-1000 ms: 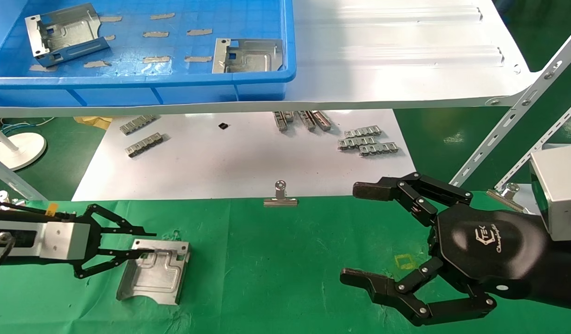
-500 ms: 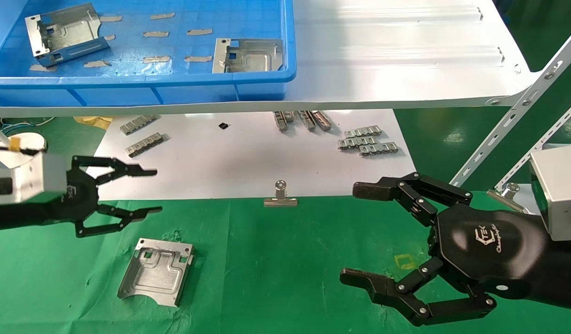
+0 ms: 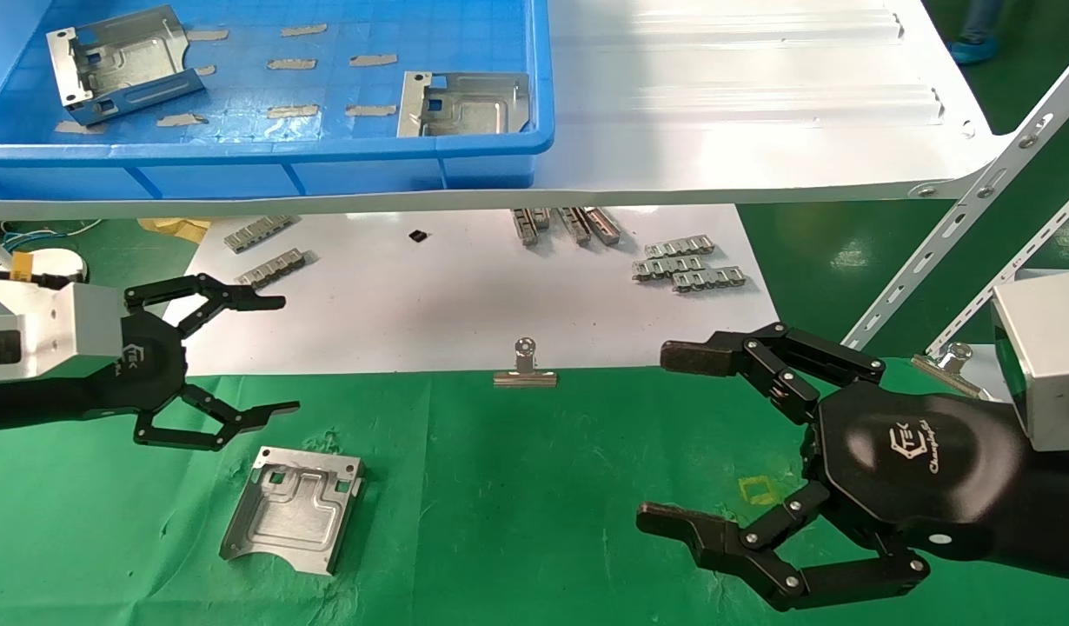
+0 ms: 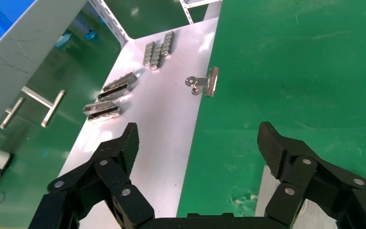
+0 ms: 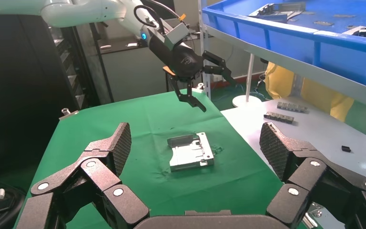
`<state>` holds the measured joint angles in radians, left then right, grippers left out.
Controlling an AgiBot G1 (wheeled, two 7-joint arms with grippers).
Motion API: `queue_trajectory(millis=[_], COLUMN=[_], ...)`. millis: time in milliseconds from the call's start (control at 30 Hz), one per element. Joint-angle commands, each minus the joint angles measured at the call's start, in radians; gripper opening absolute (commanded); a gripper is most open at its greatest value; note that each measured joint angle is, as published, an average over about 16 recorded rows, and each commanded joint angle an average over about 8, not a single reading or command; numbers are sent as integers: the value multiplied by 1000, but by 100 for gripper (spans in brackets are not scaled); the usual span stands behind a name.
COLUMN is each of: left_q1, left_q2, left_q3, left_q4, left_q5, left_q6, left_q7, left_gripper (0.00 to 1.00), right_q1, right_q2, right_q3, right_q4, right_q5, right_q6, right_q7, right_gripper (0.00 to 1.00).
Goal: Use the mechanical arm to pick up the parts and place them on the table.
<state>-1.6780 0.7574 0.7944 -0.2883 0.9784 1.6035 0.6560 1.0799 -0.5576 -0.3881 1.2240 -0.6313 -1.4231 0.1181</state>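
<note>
One silver-grey bracket (image 3: 291,507) lies flat on the green cloth table (image 3: 517,496), also seen in the right wrist view (image 5: 190,151). Two more brackets (image 3: 122,63) (image 3: 465,104) lie in the blue bin (image 3: 265,161) on the white shelf. My left gripper (image 3: 278,352) is open and empty, raised above and behind the bracket on the cloth; it shows in the left wrist view (image 4: 198,148) and the right wrist view (image 5: 209,83). My right gripper (image 3: 665,435) is open and empty at the right, above the cloth, seen in its own view (image 5: 195,148).
A white board (image 3: 465,296) behind the cloth carries small linked metal strips (image 3: 687,265) (image 3: 269,269). A binder clip (image 3: 524,369) sits at the cloth's far edge, another (image 3: 947,365) at the right. The shelf edge (image 3: 587,196) and slanted perforated struts (image 3: 960,217) overhang.
My left gripper let go of the bracket on the cloth, rose and drew back from it, then opened wider. The bracket stays flat where it was. The right arm has not moved.
</note>
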Motion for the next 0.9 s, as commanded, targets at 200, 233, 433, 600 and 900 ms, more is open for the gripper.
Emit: queue_trajectory(millis=[200,233,433,600,900], left_q1=[25,34,95,146,238], left_q2=[-6,-8,-23,-35,-57], left_q3=[-22,-30,-82,-126,-204], left_q4=[-42,-57,-158,-242,-393], left_q5=[-4,-8,-33,-55,-94], left_q6=[-5,-7,-18,-27,-43], left_q7=[-32,-45,-131,-202,-331], left_gripper=[100,100,100,100,100], right_q1=[0,0,0,0,0], right_q2=[0,0,0,0,0], right_q3=[0,0,0,0,0], right_q4=[0,0,0,0,0], right_q5=[0,0,0,0,0], right_q6=[0,0,0,0,0], right_q7=[0,0,0,0,0], right_gripper=[100,100,100,100,100])
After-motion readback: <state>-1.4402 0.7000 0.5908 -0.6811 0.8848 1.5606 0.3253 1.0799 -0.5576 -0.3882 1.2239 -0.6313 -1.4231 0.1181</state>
